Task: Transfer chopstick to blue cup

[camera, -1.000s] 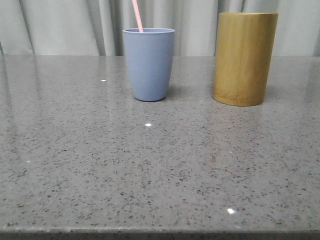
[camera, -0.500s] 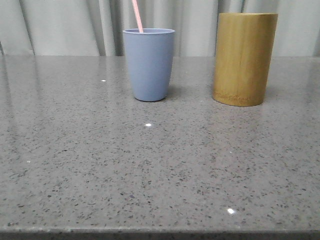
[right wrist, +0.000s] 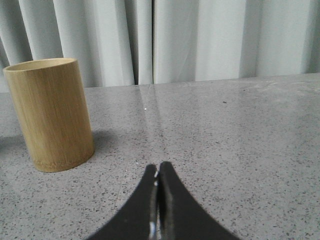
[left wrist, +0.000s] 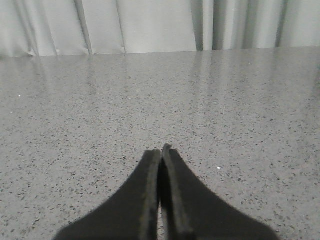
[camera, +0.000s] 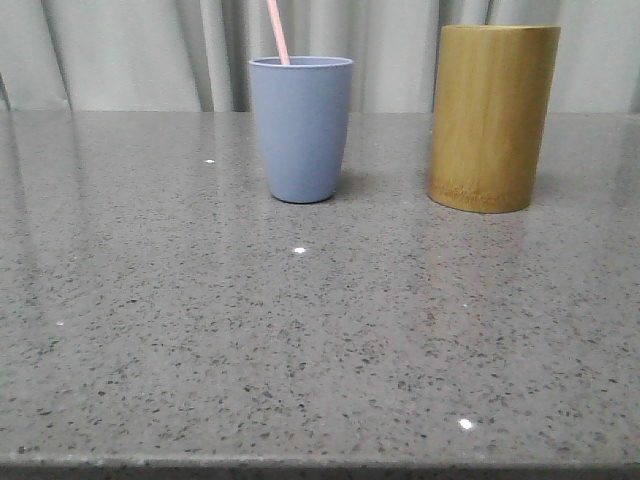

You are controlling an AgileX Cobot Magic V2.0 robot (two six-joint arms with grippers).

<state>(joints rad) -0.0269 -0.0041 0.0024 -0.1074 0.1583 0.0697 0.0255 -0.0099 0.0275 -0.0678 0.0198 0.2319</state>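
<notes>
The grey-blue cup [camera: 300, 128] stands upright toward the back of the grey speckled table, left of centre. A thin pale pink chopstick [camera: 279, 32] sticks out of its mouth, leaning left; only its upper end shows. Neither gripper appears in the front view. My left gripper [left wrist: 161, 151] is shut and empty, low over bare table. My right gripper [right wrist: 158, 168] is shut and empty, with the bamboo cylinder ahead of it on the cup side.
A taller yellow-brown bamboo cylinder [camera: 493, 117] stands to the right of the blue cup, also in the right wrist view [right wrist: 50, 114]. Grey curtains [camera: 130, 50] hang behind the table's far edge. The table's front edge [camera: 320, 467] is close to the camera.
The cup, chopstick and cylinder have shifted only a few pixels to the right in the front view; nothing else differs.
</notes>
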